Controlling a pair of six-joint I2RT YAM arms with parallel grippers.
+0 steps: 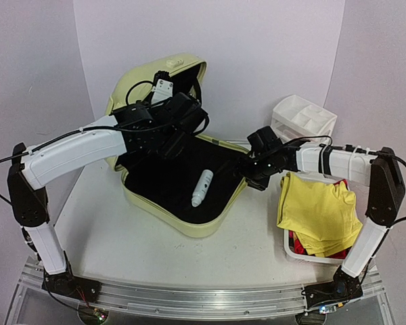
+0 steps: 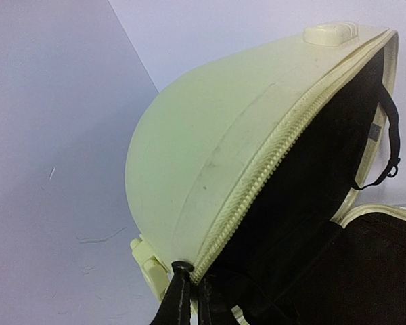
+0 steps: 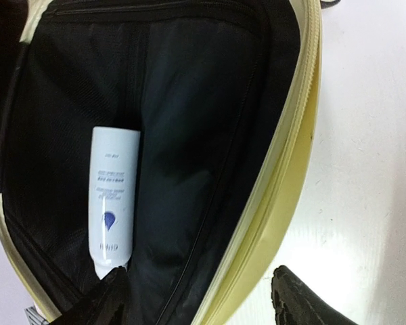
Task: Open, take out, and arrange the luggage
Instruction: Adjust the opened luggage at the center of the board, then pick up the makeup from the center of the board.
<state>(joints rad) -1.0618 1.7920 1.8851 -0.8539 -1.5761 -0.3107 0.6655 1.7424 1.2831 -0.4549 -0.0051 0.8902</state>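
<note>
The pale yellow-green luggage (image 1: 210, 227) lies open mid-table, its lid (image 1: 132, 84) raised at the back. My left gripper (image 1: 162, 78) is shut on the lid's zipper rim. In the left wrist view its gripper (image 2: 193, 301) pinches that rim, and the lid's shell (image 2: 203, 149) fills the middle of the frame. A white bottle (image 1: 201, 187) lies on the black lining. My right gripper (image 1: 246, 169) is open and straddles the base's right rim. In the right wrist view the gripper (image 3: 203, 305) has one finger inside beside the bottle (image 3: 113, 203) and one outside over the table.
A white mesh basket (image 1: 301, 254) at the right holds folded yellow cloth (image 1: 318, 210) with red items beneath. A white drawer organizer (image 1: 303, 118) stands at the back right. The lilac wall is close behind the lid.
</note>
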